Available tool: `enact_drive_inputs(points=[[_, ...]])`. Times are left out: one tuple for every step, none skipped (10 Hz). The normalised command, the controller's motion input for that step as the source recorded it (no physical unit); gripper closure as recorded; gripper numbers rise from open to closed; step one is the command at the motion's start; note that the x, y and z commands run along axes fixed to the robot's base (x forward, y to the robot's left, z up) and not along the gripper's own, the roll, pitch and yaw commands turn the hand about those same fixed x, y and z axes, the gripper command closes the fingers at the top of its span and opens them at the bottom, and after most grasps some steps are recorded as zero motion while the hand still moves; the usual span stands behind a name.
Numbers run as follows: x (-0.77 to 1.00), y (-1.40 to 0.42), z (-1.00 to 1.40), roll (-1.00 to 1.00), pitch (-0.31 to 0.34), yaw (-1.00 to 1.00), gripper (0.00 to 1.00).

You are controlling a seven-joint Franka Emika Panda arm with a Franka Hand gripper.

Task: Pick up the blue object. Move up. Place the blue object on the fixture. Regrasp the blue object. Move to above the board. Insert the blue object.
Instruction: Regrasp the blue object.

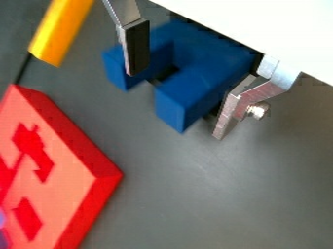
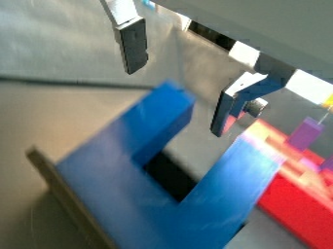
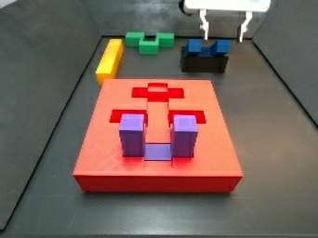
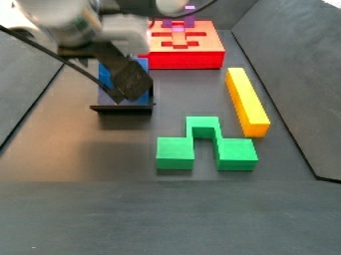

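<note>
The blue object (image 3: 207, 46) sits on the black fixture (image 3: 205, 63) at the back right of the floor, its two prongs pointing up. My gripper (image 3: 224, 30) hangs just above it, open, with one finger over the gap between the prongs, the other off to the right, and neither pad touching the block. Both wrist views show the blue object (image 1: 189, 83) (image 2: 169, 180) below the spread fingers (image 1: 130, 49) (image 2: 235, 107). In a side view the gripper (image 4: 127, 75) hides most of the block over the fixture (image 4: 123, 106). The red board (image 3: 155, 149) (image 4: 186, 48) lies in the middle of the floor.
A purple U-shaped block (image 3: 155, 135) stands in the board's near recess. A yellow bar (image 3: 110, 60) (image 4: 246, 100) lies beside the board, and a green block (image 3: 155, 41) (image 4: 204, 147) rests further along. Raised walls border the dark floor.
</note>
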Motion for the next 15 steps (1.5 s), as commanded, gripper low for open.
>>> enact_drive_inputs(points=[[0.15, 0.28, 0.51, -0.33, 0.186, -0.03, 0.0], [0.11, 0.25, 0.34, 0.0, 0.206, -0.01, 0.0], [0.1, 0.15, 0.15, 0.45, 0.3, 0.0, 0.0], [0.17, 0.03, 0.17, 0.91, 0.526, 0.01, 0.0], [0.15, 0.0, 0.09, 1.0, 0.554, 0.03, 0.0], [0.14, 0.0, 0.05, 1.0, 0.546, 0.04, 0.0], [0.15, 0.0, 0.0, 1.0, 0.497, 0.08, 0.0], [0.17, 0.0, 0.0, 1.0, 0.4, 0.14, 0.0], [0.18, 0.0, 0.0, 1.0, 0.391, 0.17, 0.0], [0.17, 0.0, 0.0, 1.0, 0.386, 0.19, 0.0], [0.15, 0.0, 0.0, 1.0, 0.377, 0.19, 0.0], [0.13, -0.04, 0.0, 1.0, 0.369, 0.2, 0.0], [0.12, -0.04, 0.0, 1.0, 0.34, 0.2, 0.0], [0.12, -0.06, 0.0, 1.0, 0.326, 0.2, 0.0], [0.1, -0.07, 0.0, 1.0, 0.289, 0.2, 0.0]])
